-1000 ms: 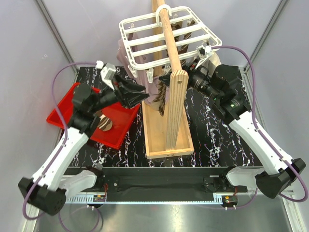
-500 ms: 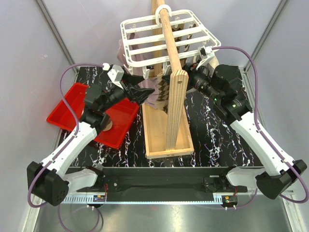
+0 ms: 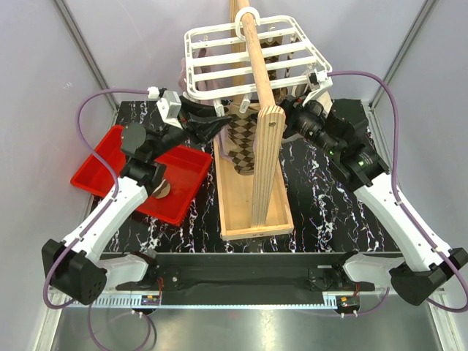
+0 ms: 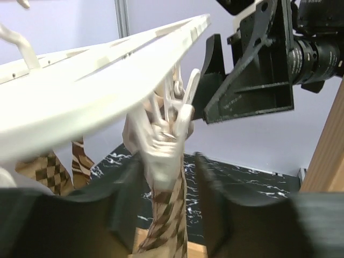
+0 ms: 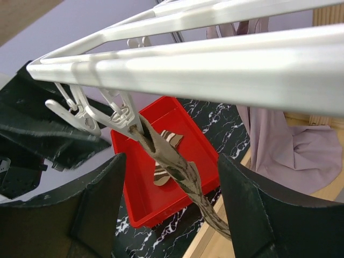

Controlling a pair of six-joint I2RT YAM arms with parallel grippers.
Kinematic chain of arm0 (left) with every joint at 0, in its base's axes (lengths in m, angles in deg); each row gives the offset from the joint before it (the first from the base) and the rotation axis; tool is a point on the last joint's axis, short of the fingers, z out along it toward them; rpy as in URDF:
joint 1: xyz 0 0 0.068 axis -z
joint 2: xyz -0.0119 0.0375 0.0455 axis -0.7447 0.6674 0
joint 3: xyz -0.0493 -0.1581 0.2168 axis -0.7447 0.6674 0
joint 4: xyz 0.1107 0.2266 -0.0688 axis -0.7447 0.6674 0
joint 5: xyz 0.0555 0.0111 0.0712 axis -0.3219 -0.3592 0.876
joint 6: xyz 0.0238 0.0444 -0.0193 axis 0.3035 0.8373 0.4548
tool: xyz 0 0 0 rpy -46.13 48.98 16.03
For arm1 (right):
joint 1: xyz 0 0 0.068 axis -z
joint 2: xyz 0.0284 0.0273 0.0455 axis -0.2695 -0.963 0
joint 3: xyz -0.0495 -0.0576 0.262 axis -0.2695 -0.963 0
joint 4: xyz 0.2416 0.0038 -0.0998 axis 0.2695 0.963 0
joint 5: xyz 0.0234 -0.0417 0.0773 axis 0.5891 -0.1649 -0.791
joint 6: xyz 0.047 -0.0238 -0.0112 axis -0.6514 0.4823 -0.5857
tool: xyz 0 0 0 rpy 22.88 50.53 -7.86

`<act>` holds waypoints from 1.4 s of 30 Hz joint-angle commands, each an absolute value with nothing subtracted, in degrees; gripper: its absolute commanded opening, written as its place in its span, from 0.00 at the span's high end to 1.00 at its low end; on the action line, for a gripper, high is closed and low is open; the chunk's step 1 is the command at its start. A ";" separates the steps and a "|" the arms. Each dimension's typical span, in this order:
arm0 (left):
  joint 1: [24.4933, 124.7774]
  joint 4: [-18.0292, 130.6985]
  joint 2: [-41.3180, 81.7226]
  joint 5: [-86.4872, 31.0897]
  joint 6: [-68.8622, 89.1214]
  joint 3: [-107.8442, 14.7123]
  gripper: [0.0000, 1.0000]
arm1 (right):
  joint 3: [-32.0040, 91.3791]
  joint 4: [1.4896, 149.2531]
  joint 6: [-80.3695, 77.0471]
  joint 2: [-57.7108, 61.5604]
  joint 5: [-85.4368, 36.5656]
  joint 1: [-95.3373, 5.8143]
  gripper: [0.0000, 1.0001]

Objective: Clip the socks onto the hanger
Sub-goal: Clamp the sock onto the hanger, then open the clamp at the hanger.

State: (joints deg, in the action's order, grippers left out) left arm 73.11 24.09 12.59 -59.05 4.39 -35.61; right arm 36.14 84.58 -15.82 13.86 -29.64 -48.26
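Checkered sock (image 4: 166,217) on clip peg (image 4: 161,142) looks limp, light; I'd pinch fabric just under peg. Left tool (image 4: 166,161) closing, right tool (image 5: 171,158) wide.

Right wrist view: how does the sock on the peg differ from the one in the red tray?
The hanging sock dangles stretched long from the white hanger; the tray sock lies bunched in the red tray. The hanging sock is checkered; the tray sock looks striped. Both are brown and cream.
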 commanded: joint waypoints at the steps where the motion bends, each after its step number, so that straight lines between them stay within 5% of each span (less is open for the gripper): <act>1: 73.36 21.44 13.70 -61.18 5.19 -39.52 0.69 | 38.43 84.79 -14.45 15.94 -28.31 -48.33 0.26; 5: 73.45 22.49 14.31 -61.19 4.49 -40.66 1.00 | 38.69 86.02 -13.66 16.65 -29.09 -48.33 0.26; 16: 77.31 30.48 17.65 -64.17 1.51 -46.46 1.00 | 43.00 90.25 -13.12 15.33 -48.08 -48.33 0.29; 42: 79.95 21.80 26.71 -77.97 -26.18 -49.37 1.00 | 39.22 77.68 -18.22 13.57 -42.46 -48.33 0.35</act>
State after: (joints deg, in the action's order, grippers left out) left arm 79.62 26.84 25.39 -71.86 -22.21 -48.09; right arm 39.09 83.11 -17.59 13.10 -43.43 -47.75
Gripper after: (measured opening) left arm 0.205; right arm 0.656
